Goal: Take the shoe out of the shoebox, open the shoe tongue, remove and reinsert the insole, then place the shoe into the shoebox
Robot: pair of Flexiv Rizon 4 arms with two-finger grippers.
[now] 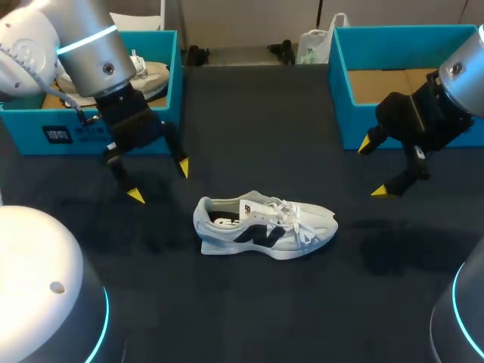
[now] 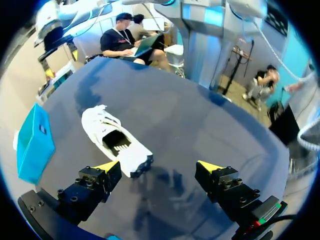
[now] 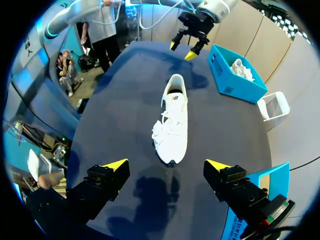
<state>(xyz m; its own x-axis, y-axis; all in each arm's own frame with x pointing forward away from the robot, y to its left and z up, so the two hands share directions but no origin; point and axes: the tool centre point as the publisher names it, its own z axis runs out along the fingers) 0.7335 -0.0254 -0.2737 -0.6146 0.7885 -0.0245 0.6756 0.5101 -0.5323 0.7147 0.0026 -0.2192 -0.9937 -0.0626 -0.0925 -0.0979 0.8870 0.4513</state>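
Dark bench [image 1: 249, 318]. The white shoe [image 1: 265, 227] stands on its sole at mid-bench. My left pincer [image 1: 159, 181] hangs wide open near the heel, and my right pincer [image 1: 373, 169] wide open near the toe. I'd pin the heel first, then lift the tongue [image 3: 172, 111] gently.

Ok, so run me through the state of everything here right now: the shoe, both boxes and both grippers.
shoe: out of the box, upright on its sole on the table, held by neither gripper
left shoebox: open, second shoe inside
right shoebox: open, visible floor bare
left gripper: open, holding nothing
right gripper: open, holding nothing
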